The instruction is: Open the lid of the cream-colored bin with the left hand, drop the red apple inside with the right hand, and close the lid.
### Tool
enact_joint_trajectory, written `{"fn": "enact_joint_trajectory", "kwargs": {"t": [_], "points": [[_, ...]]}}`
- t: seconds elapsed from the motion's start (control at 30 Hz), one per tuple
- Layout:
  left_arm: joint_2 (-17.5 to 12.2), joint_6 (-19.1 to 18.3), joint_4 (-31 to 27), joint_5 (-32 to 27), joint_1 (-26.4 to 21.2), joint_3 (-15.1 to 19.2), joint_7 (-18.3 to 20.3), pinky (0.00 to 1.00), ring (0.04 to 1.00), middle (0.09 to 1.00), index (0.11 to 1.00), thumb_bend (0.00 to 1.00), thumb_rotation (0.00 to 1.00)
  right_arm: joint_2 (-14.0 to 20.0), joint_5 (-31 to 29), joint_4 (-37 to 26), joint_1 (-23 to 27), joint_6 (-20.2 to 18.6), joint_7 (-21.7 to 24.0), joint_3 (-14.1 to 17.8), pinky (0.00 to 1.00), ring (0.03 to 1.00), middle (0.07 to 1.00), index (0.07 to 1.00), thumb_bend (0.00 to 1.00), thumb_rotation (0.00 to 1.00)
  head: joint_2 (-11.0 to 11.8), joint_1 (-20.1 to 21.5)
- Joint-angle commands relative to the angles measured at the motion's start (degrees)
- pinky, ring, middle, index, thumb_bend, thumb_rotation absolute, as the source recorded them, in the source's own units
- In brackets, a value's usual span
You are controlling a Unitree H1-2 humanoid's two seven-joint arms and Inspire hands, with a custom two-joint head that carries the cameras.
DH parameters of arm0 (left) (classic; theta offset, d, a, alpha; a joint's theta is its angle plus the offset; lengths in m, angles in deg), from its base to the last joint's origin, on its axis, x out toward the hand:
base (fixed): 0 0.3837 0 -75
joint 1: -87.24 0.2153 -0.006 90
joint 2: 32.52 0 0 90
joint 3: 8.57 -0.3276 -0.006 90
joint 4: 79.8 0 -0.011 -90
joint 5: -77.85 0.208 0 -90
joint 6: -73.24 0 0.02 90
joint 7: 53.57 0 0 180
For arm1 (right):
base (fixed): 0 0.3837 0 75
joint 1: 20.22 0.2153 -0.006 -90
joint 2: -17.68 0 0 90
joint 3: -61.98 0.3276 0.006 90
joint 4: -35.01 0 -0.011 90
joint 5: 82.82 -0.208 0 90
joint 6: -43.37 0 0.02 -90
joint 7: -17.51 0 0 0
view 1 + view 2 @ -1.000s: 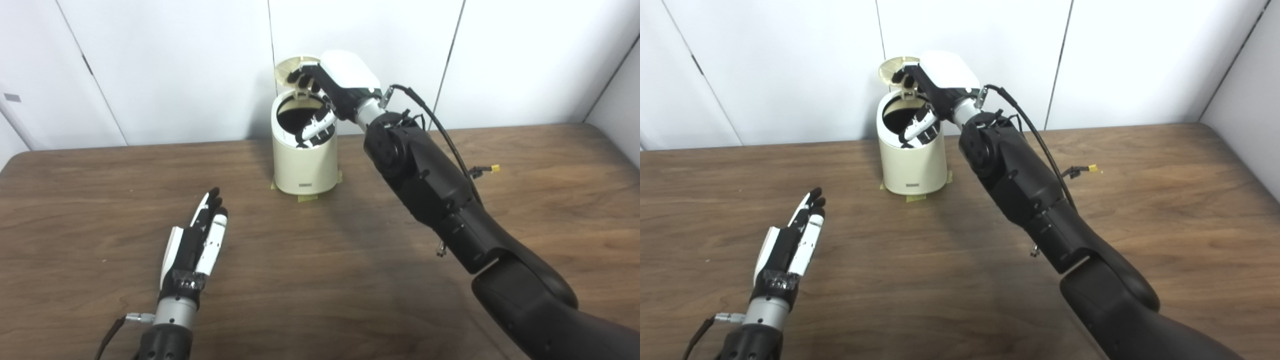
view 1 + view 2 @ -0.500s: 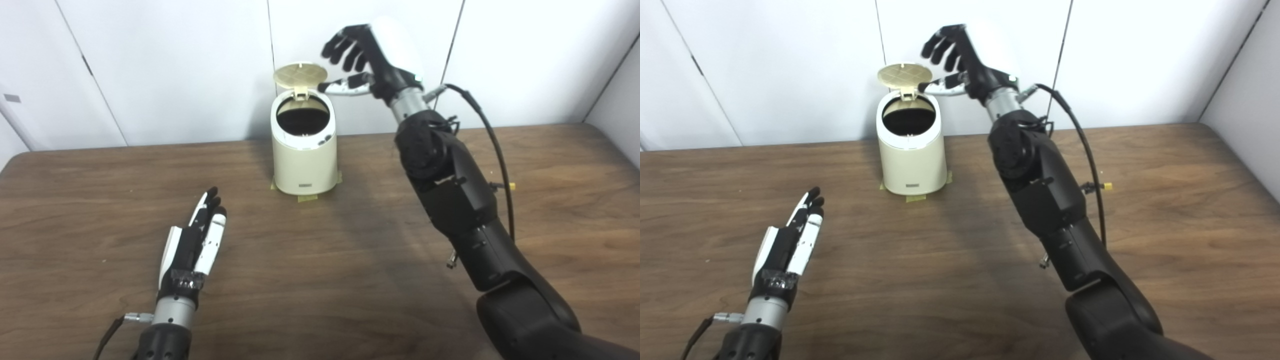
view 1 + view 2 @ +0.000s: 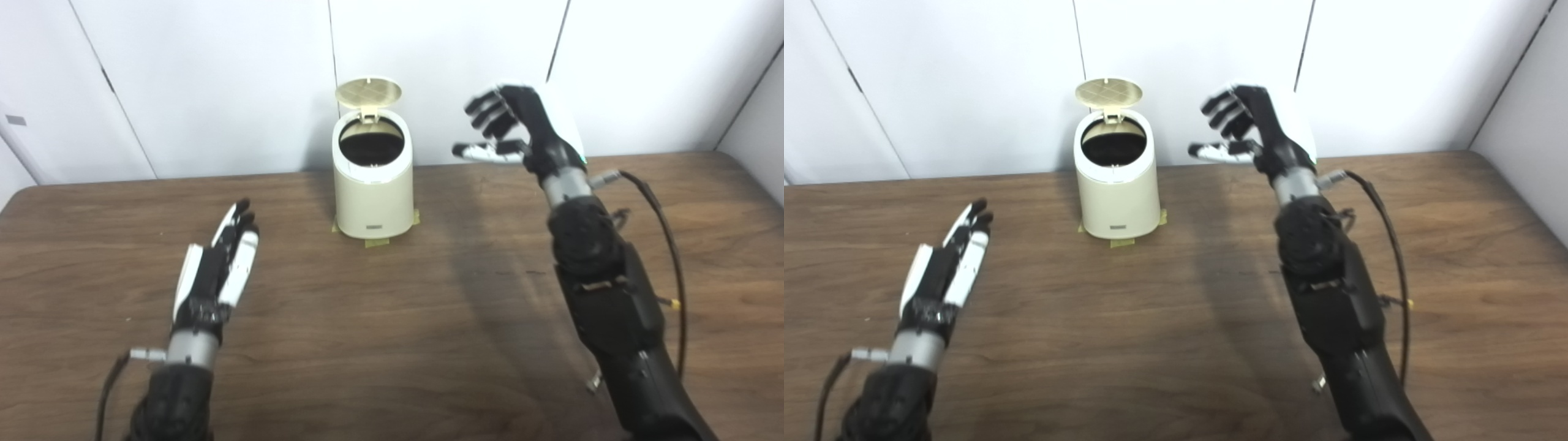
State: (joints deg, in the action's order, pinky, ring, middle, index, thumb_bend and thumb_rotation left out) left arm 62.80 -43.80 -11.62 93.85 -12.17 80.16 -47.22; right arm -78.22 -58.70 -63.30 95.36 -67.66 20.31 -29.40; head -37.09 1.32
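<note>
The cream-colored bin [image 3: 373, 190] stands at the back middle of the wooden table. Its round lid [image 3: 368, 92] is tipped up on the rear hinge, and the mouth below shows dark. No red apple shows in either view. My right hand [image 3: 520, 131] is raised to the right of the bin, apart from it, fingers spread and holding nothing. My left hand [image 3: 214, 272] hovers over the table at the front left, flat with straight fingers pointing toward the bin, holding nothing.
Yellow tape tabs [image 3: 376, 242] stick out from under the bin's base. White wall panels [image 3: 202, 79] rise right behind the table's back edge. A black cable [image 3: 670, 245] runs along my right forearm.
My right hand came out of the bin's mouth, rose above the lid, then swung right and down, away from the bin. My left hand lifted and moved slightly left. The lid stays up.
</note>
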Motion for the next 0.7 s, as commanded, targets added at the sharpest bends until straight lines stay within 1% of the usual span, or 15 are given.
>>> {"fn": "enact_joint_trajectory", "kwargs": {"t": [0.0, 0.03, 0.07, 0.1, 0.2, 0.23, 0.3, 0.37, 0.47, 0.53, 0.57, 0.67], "points": [[-1.0, 0.2, 0.1, 0.3, -4.6, 0.7, 0.7, 0.87, 0.921, 0.918, 0.936, 0.27, 0.77, 0.1, -2.0, -3.4, -0.1, -1.3, 1.6, 0.1, 0.55, 0.655, 0.7, 0.684, 0.57, 0.46, 0.0, 0.1], [-1.1, 0.2, 0.8, 0.3, -6.4, 1.4, 1.5, 0.87, 0.924, 0.921, 0.933, 0.29, 0.76, 0.1, -2.6, -4.7, -1.9, -1.8, 2.1, 0.0, 0.59, 0.703, 0.745, 0.738, 0.58, 0.58, 0.2, 0.0], [-1.2, 0.1, 1.4, 0.8, -8.4, 1.9, 2.3, 0.87, 0.925, 0.922, 0.931, 0.3, 0.75, -0.1, -3.4, -5.7, -3.7, -2.0, 2.4, 0.0, 0.63, 0.742, 0.779, 0.772, 0.59, 0.66, 0.5, 0.0], [-1.2, 0.1, 1.8, 1.3, -9.7, 2.3, 3.0, 0.87, 0.921, 0.921, 0.931, 0.3, 0.74, -0.2, -3.9, -6.4, -4.8, -2.1, 2.5, -0.1, 0.66, 0.769, 0.805, 0.799, 0.6, 0.73, 0.5, 0.0], [-1.7, 0.1, 3.8, 2.4, -14.0, 3.2, 4.9, 0.88, 0.923, 0.929, 0.937, 0.32, 0.75, -1.0, -7.0, -8.0, -8.5, -0.7, 2.6, 0.3, 0.72, 0.823, 0.859, 0.853, 0.61, 0.85, 1.1, -0.3], [-2.0, 0.1, 5.1, 2.9, -16.3, 3.2, 5.5, 0.89, 0.926, 0.931, 0.939, 0.32, 0.75, -2.0, -9.8, -8.8, -9.8, -1.1, 2.9, 1.2, 0.73, 0.83, 0.866, 0.859, 0.61, 0.87, 1.2, -0.4], [-2.1, 0.1, 7.3, 4.2, -20.1, 3.3, 6.8, 0.89, 0.927, 0.937, 0.942, 0.33, 0.75, -3.5, -13.7, -9.8, -11.5, -1.6, 3.2, 2.5, 0.79, 0.863, 0.892, 0.875, 0.61, 0.9, 1.3, -0.5], [-2.4, 0.1, 9.3, 5.5, -22.9, 3.0, 7.4, 0.87, 0.919, 0.931, 0.935, 0.33, 0.77, -4.6, -15.9, -10.2, -12.3, -2.1, 3.1, 3.3, 0.83, 0.882, 0.903, 0.882, 0.61, 0.93, 1.6, -0.5], [-3.1, 0.1, 13.6, 5.5, -28.7, 2.2, 8.9, 0.88, 0.93, 0.938, 0.941, 0.32, 0.8, -5.9, -19.0, -10.7, -13.7, -2.6, 3.0, 4.0, 0.85, 0.896, 0.905, 0.891, 0.62, 0.96, 1.7, -1.0], [-2.7, 0.1, 16.1, 5.9, -31.7, 1.8, 9.5, 0.89, 0.939, 0.945, 0.942, 0.31, 0.81, -6.4, -20.1, -11.1, -14.6, -2.6, 2.8, 4.0, 0.87, 0.902, 0.904, 0.898, 0.61, 0.97, 1.8, -1.1], [-2.9, 0.1, 17.2, 6.1, -32.9, 1.2, 9.7, 0.89, 0.934, 0.939, 0.937, 0.31, 0.8, -6.7, -20.2, -11.4, -15.2, -2.6, 2.6, 3.9, 0.87, 0.903, 0.904, 0.901, 0.61, 0.98, 1.9, -1.1], [-3.7, 0.2, 19.6, 6.1, -35.7, -0.5, 10.6, 0.9, 0.94, 0.938, 0.929, 0.33, 0.82, -7.7, -20.6, -12.1, -16.9, -2.5, 1.8, 3.8, 0.89, 0.91, 0.906, 0.902, 0.61, 1.0, 2.1, -1.1]]}}
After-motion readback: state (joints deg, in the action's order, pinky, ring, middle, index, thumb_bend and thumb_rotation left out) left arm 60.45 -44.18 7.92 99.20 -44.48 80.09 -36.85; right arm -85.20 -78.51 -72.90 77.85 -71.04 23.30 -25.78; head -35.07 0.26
